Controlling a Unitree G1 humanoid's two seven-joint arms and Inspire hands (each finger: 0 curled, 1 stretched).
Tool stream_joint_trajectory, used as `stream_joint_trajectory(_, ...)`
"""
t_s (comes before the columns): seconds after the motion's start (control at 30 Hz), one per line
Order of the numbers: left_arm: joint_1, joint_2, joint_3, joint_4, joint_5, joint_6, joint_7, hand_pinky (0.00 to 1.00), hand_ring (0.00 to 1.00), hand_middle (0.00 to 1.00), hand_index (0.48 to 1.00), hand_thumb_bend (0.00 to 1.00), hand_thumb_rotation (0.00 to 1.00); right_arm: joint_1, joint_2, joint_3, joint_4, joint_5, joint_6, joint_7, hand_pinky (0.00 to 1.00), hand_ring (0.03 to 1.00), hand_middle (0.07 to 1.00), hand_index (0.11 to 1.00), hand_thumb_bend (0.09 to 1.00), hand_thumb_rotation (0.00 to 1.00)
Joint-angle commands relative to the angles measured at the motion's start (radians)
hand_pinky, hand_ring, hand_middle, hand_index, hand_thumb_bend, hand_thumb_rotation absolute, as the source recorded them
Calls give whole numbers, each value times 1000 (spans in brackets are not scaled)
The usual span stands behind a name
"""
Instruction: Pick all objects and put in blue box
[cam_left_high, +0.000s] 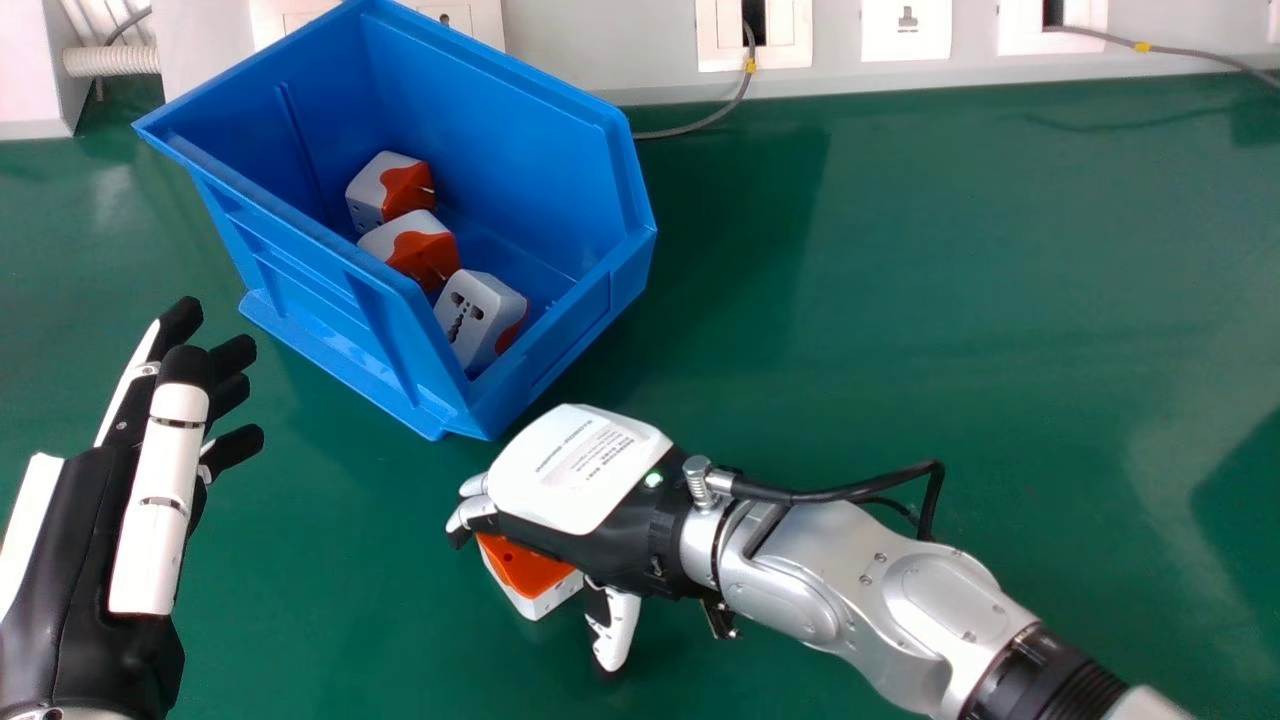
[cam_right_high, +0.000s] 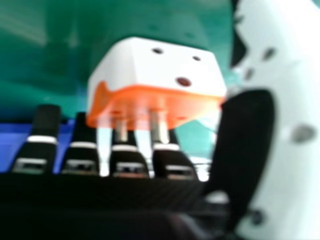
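- Left hand, at the lower left of the frame, is open with its fingers relaxed and pointing up the frame; it has hold of nothing.
- Blue box, at the upper left, sits slantwise, its lowest corner pointing towards the right hand. Inside lie three white-and-orange plug adapters, in a row slanting down to the right: the first farthest back, the second in the middle, the third by the low front.
- One more adapter, outside the box, is at the lower centre, partly under the right hand's palm edge, between the fingers and the thumb. In the right hand view its metal pins point towards the hand.
- Right hand, lower centre, is back upwards and open, its fingers loosely bent and the thumb standing away from them. It has no closed grip on the adapter; whether it touches it, I cannot tell.
- Silver forearm slants off towards the lower right.
- Green table surface runs right across, slightly glossy, with a dark shadow at the right edge.
- Along the upper edge, left to right: a ribbed hose, then a pale wall with socket plates and grey cables.
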Motion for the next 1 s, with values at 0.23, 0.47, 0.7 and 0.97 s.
stream_joint_trajectory(0.23, 1, 3, 9, -16, -8, -18, -1, 850, 908, 898, 950, 466, 1000, -11, 32, 21, 40, -31, 34, -98, 740, 829, 836, 763, 474, 0)
stream_joint_trajectory(0.47, -1, 4, 11, -21, -8, -10, 2, 850, 908, 898, 950, 459, 1000, -22, 45, 35, 84, -41, 32, -172, 702, 804, 812, 745, 479, 0)
stream_joint_trajectory(0.7, 2, 3, 14, -24, -10, -13, 2, 850, 908, 898, 950, 459, 1000, -32, 57, 47, 179, -37, -24, -350, 590, 733, 760, 698, 470, 0)
stream_joint_trajectory(0.97, -4, -1, 14, -27, -10, -8, 7, 850, 908, 898, 948, 469, 1000, -77, 56, 83, 289, -75, -89, -544, 463, 543, 649, 625, 487, 0)
